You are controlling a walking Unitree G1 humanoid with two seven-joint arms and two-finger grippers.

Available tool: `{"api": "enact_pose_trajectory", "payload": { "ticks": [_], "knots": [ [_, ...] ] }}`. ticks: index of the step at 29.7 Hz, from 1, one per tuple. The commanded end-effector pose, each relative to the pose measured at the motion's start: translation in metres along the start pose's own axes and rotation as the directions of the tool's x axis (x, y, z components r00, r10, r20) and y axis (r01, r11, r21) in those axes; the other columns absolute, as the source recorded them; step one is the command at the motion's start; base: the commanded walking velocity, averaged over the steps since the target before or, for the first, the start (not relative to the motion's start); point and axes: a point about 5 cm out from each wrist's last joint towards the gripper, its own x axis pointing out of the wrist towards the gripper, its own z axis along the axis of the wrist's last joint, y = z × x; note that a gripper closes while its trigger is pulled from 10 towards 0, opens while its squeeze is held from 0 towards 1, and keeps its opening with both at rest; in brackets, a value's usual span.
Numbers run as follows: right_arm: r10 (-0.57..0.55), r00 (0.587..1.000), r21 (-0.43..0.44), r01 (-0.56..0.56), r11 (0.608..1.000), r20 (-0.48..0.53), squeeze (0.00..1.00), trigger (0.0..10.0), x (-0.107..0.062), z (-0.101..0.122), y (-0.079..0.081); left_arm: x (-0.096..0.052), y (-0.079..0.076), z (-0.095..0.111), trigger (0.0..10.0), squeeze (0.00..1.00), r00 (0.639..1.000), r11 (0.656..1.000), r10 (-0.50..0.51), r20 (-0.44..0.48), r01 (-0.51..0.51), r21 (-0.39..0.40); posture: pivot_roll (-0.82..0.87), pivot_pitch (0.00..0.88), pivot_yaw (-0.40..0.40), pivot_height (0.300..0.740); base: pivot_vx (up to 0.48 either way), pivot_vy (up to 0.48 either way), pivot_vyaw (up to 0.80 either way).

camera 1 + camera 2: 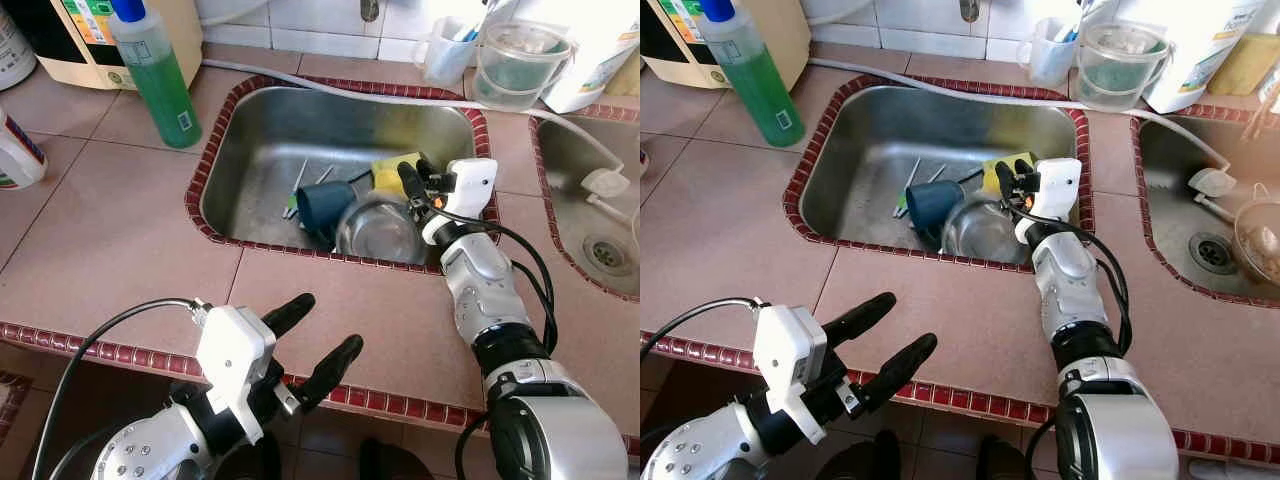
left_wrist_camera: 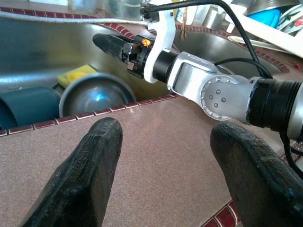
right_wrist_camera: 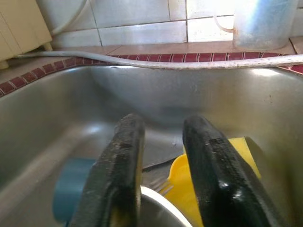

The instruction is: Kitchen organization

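A steel sink holds a dark blue cup on its side, a steel bowl, a yellow sponge and some cutlery. My right gripper hovers over the sink's right part, just above the bowl and sponge. Its fingers stand a little apart with nothing between them. My left gripper is open over the tiled counter near its front edge, holding nothing. In the left wrist view the bowl lies beyond the sink's rim.
A green soap bottle stands left of the sink. A clear plastic jug and a measuring cup stand behind it. A white hose runs along the back rim. A second sink lies to the right.
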Motion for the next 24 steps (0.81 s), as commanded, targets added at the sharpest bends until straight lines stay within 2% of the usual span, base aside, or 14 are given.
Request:
{"api": "enact_pose_trajectory", "payload": {
  "ticks": [1,13,24],
  "knots": [
    [-0.011,1.0,0.023,0.011,1.0,-0.024,1.0,10.0,-0.004,-0.007,-0.003,-0.001,-0.005,0.003,10.0,0.0,1.0,1.0,-0.02,0.003,0.02,-0.005,-0.04,0.306,0.009,0.74,0.0,0.0,0.0],
    [0.008,1.0,0.02,-0.009,1.0,0.015,1.0,10.0,-0.001,-0.001,-0.002,0.001,-0.002,0.002,10.0,0.0,1.0,1.0,-0.006,0.01,0.006,0.005,-0.04,0.284,-0.001,0.74,0.0,0.0,0.0],
    [-0.006,0.993,0.031,0.003,1.0,0.117,1.0,10.0,-0.005,0.01,-0.002,0.01,0.027,-0.004,10.0,0.0,0.987,0.988,0.152,0.054,-0.153,0.007,-0.05,0.213,-0.024,0.74,0.0,0.0,0.0]
  ]
}}
